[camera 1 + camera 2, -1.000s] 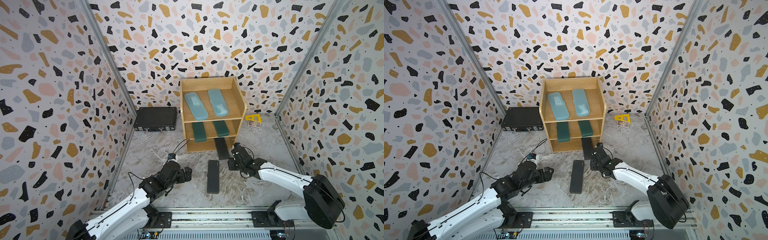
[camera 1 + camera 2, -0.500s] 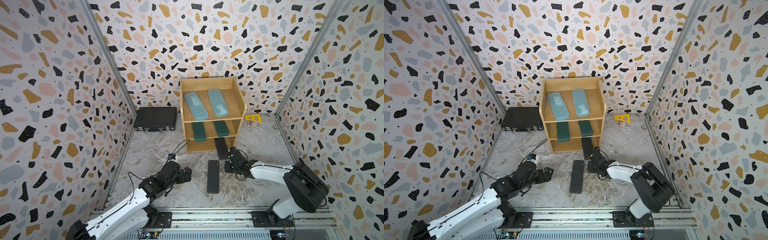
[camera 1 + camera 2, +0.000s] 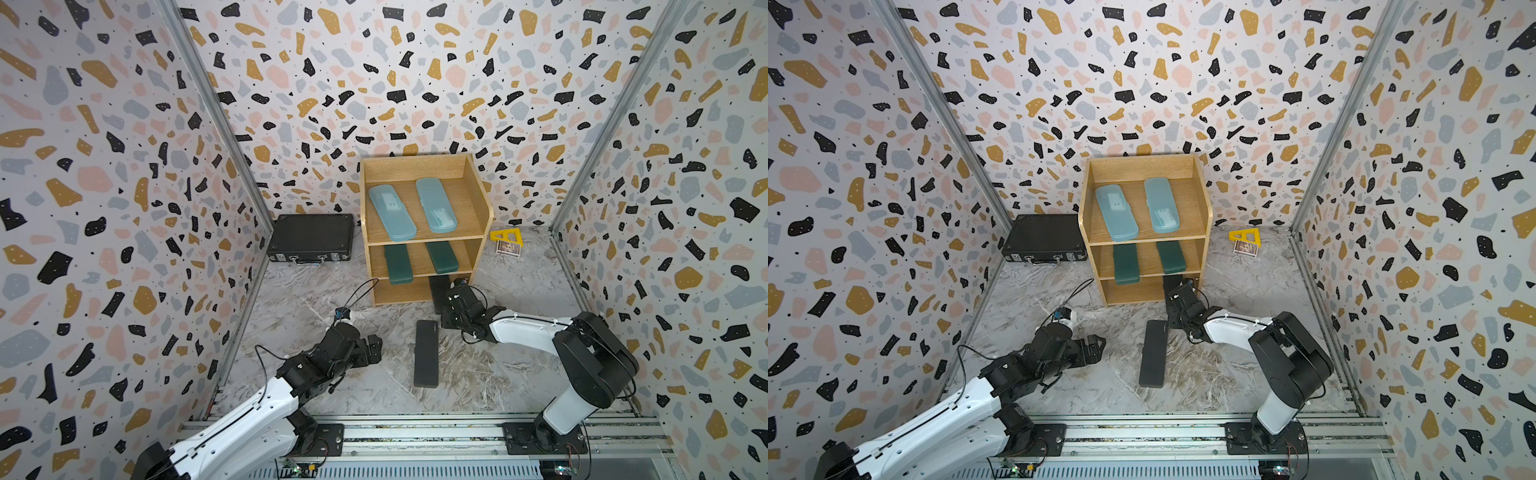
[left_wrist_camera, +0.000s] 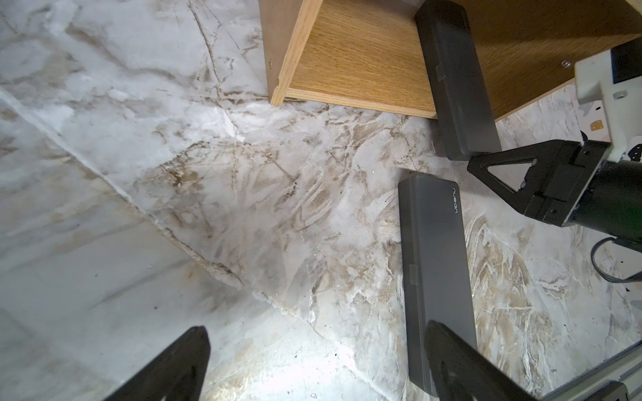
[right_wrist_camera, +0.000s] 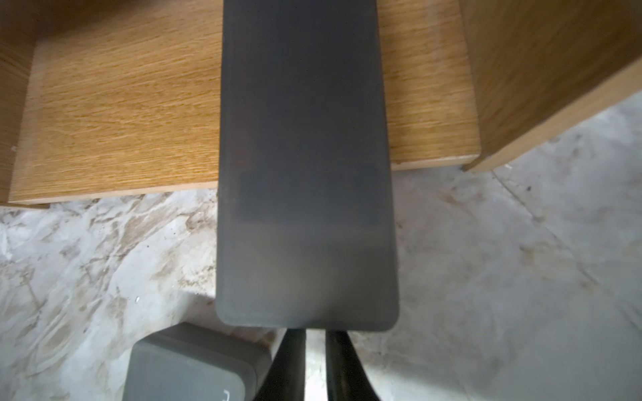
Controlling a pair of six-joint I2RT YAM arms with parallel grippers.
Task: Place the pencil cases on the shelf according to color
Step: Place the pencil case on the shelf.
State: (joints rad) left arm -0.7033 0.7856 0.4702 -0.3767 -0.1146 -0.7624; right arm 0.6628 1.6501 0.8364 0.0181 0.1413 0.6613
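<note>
The marbled surface (image 3: 316,399) carries the 3-tier wooden shelf (image 3: 478,199), which stands just ahead of the right hand (image 5: 316,343). The 2 light-blue pencil cases (image 3: 392,212) are seen on the tier highest above that hand, and the 2 dark green pencil cases (image 3: 398,264) on the middle tier. The right hand's fingers are drawn nearly together with nothing between them. Their tips are set at the near end of a black pencil case (image 5: 305,156), which lies half on the bottom tier and half out over the surface. The left hand (image 4: 316,330) is held wide open and empty, low over the surface. The second black pencil case (image 3: 427,353) lies flat on the surface between the 2 hands, its far corner just beside the right hand.

The step is judged to be a push. Because the contact is narrow, the case could be swivelled by an off-centre push and jammed against the side panel (image 5: 556,69) to the hand's right. The tips could also slide over or under the smooth end. The second black pencil case could be knocked askew by the right wrist.
</note>
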